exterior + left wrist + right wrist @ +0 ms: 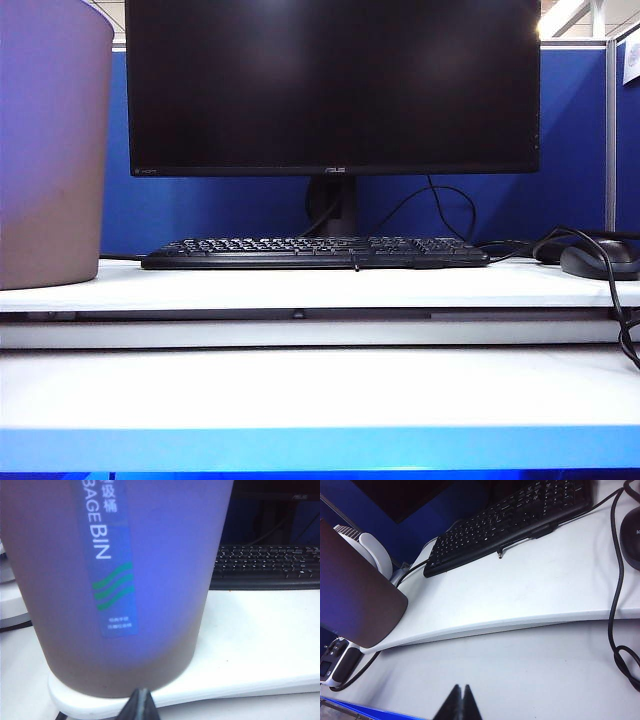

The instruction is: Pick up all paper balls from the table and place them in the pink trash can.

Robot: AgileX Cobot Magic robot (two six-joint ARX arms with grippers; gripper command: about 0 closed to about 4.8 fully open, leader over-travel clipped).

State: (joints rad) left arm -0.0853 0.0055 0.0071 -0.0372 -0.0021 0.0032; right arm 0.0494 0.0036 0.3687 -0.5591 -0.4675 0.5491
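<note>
White table (pixel 300 400); raised shelf (pixel 300 288) bears pink trash can (pixel 50 150), keyboard (pixel 315 252), seemingly mouse (pixel 598 260).

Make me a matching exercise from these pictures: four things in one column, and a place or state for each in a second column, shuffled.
Things:
1. pink trash can
2. keyboard
3. mouse
4. left gripper

Places or states:
A. black, at the right end of the raised shelf, cable attached
B. shut, close in front of the bin's base
C. standing upright at the left end of the raised shelf
D. lying below the dark monitor, mid-shelf

Pairs: 1-C, 2-D, 3-A, 4-B
</note>
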